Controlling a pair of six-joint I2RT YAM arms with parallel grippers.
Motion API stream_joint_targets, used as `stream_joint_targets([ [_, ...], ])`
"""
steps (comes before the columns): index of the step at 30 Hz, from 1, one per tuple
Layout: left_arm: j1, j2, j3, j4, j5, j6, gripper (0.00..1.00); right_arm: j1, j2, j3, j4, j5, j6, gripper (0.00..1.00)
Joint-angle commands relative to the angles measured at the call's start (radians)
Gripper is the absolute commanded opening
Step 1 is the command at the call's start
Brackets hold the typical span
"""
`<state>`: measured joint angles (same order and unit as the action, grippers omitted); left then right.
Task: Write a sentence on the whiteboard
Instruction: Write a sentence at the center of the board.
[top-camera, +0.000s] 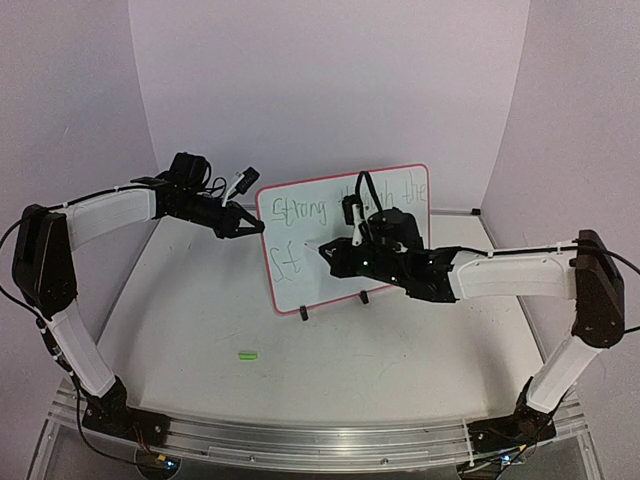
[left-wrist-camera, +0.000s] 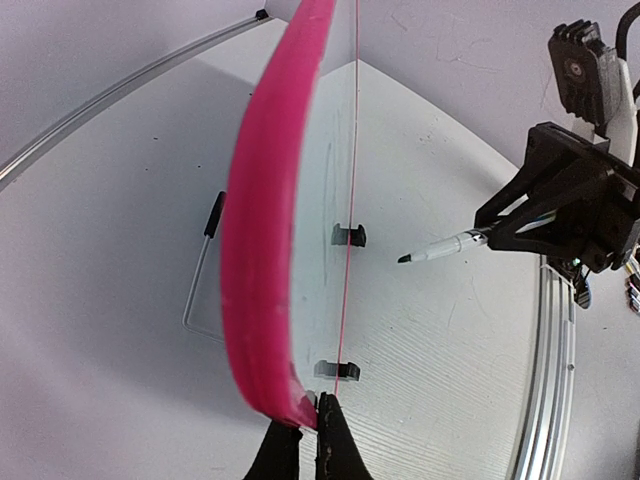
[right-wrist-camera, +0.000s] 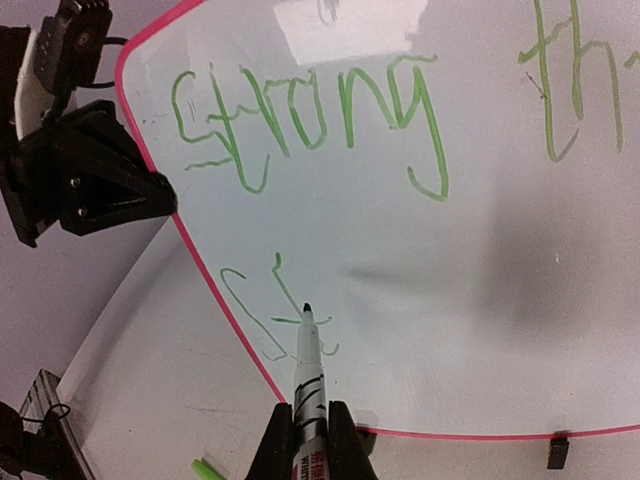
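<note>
Right arm (top-camera: 500, 278) with marker (right-wrist-camera: 308, 375) hides some whiteboard (top-camera: 312, 272) writing.

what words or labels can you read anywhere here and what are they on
"Strong": green handwriting, top line of the whiteboard.
"th": start of the next word on that line; the rest is cut off or hidden.
"St": start of the second line, at the tip of the marker.
Red print on the marker's barrel: too blurred and cut off to read.
</note>
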<state>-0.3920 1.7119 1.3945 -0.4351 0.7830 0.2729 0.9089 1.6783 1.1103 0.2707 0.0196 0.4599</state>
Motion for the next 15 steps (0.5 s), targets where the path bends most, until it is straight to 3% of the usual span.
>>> stream_joint_targets([
  [1, -0.023, 0.003, -0.011, -0.085, -0.059, 0.076, 0.00, -0.010, 0.013, 0.024, 0.007, -0.036, -0.016, 0.00],
  [15, -0.023, 0.011, -0.009, -0.086, -0.063, 0.077, 0.00, -0.036, 0.079, 0.051, 0.007, -0.050, -0.001, 0.00],
])
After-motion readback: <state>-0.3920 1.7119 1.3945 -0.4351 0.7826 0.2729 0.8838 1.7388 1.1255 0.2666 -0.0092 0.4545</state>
